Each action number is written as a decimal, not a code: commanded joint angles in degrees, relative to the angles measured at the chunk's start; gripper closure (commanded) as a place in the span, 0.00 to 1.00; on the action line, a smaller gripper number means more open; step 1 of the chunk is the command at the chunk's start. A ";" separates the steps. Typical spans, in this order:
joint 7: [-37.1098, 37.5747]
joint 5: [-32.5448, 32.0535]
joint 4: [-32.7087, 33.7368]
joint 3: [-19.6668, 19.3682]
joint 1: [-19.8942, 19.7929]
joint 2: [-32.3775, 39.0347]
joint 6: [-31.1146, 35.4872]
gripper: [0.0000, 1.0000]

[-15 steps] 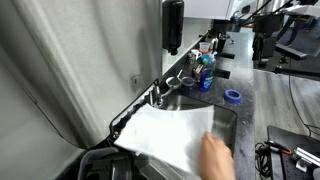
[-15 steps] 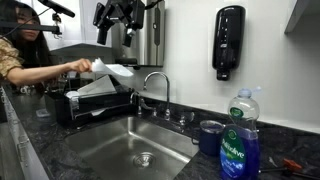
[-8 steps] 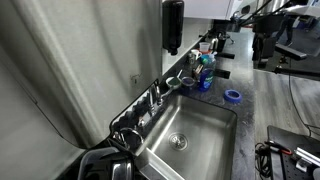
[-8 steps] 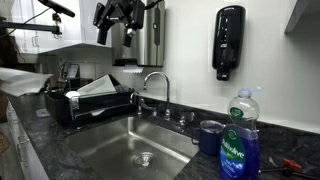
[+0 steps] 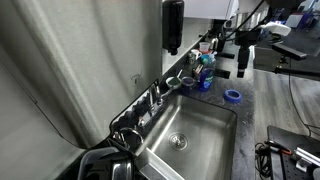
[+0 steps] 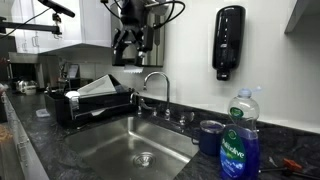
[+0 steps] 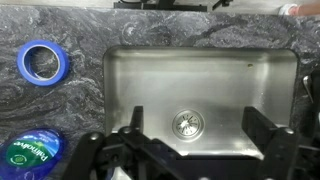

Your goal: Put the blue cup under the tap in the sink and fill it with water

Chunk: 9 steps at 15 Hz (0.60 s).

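Observation:
The blue cup stands on the dark counter beside the sink, between the tap and a soap bottle; it also shows in an exterior view. It is out of the wrist view. The chrome tap stands at the back rim of the sink. The steel sink is empty, with a round drain. My gripper is open and empty. It hangs high above the sink, well apart from the cup.
A soap bottle stands next to the cup. A blue tape ring lies on the counter. A black dish rack stands left of the tap. A soap dispenser hangs on the wall.
The person and the white sheet over the sink have left the view. My gripper has moved down and over toward the sink.

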 commanded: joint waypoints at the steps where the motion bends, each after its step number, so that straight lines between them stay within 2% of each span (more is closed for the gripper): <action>1: 6.04 1.96 2.19 1.91 -2.03 6.37 6.96 0.00; 9: 22.63 1.49 1.07 2.98 -2.85 13.19 23.10 0.00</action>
